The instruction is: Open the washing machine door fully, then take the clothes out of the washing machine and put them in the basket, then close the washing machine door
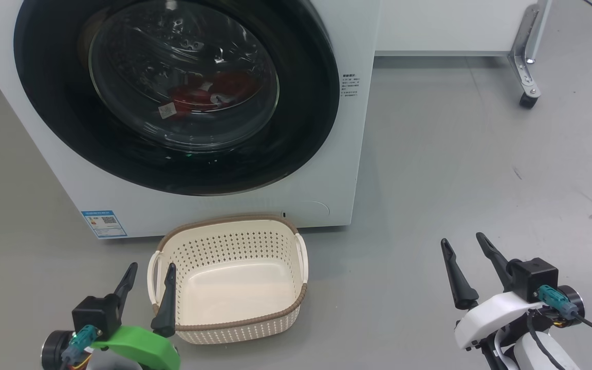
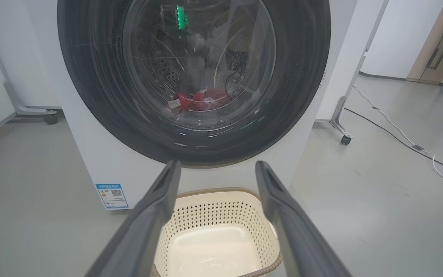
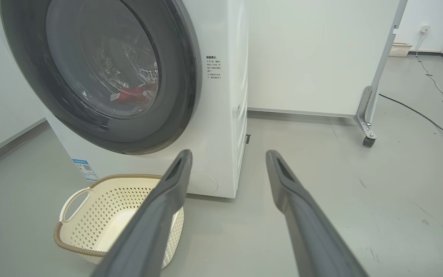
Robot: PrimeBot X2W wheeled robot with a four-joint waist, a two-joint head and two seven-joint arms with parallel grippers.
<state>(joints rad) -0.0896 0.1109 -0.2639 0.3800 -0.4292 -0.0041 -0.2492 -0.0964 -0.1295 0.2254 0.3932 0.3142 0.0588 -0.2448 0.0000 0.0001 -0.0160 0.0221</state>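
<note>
grey floor point(image 1: 455, 174), white wheeled partition point(image 3: 302, 57), black cable point(image 3: 421, 116) across floor

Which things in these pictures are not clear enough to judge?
- Head view: clothes blurred by glare on the door glass; their number is unclear.
- Head view: door cut off by the top edge; no handle can be made out.
- Head view: sticker print too small to read.
</note>
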